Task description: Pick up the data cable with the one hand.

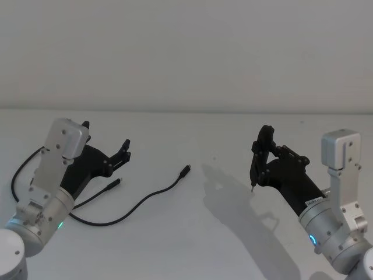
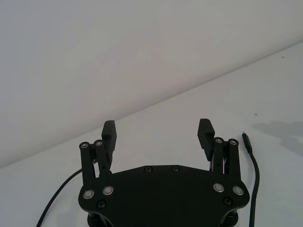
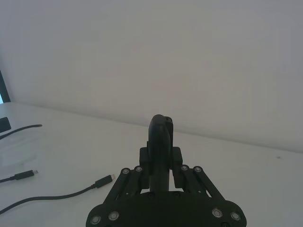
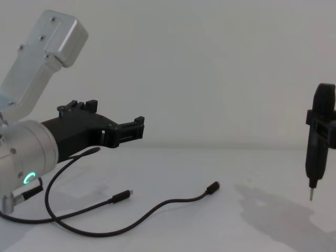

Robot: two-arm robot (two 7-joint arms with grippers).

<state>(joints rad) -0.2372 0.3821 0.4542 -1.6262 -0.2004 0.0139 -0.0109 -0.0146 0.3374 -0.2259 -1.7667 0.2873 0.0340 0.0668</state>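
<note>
Left gripper (image 2: 157, 135): raised off the desk (image 1: 175, 245) at the left side and pointed forward and toward the centre. I judge this to be an approach posture for the pick, since nothing is grasped yet. Its fingers (image 2: 206, 131) are spread wide with an empty gap between them, and they touch neither cable nor desk. A wide opening suits a thin target lying flat, as it leaves margin on both sides. Second cable (image 1: 104, 189): its silver-tipped plug lies on the desk just beside and below the left gripper, between that gripper and the target. It could be taken by mistake, so the descent should pass beyond it. Data cable (image 1: 152, 195): it lies flat on the desk in a long curve. One end runs back under the left arm. The black plug (image 4: 213, 187) rests near the centre of the desk, between the two arms and apart from both. The middle stretch of the curve is the part nearest the open fingers and appears the easiest to reach. Right gripper (image 1: 268, 166): held above the desk at the right side, well apart from the data cable. Its fingers are closed narrow on an upright pen-like tool (image 4: 320, 131), whose metal tip hangs clear of the desk. This arm is occupied, so I judge that the pick falls to the left arm alone.
</note>
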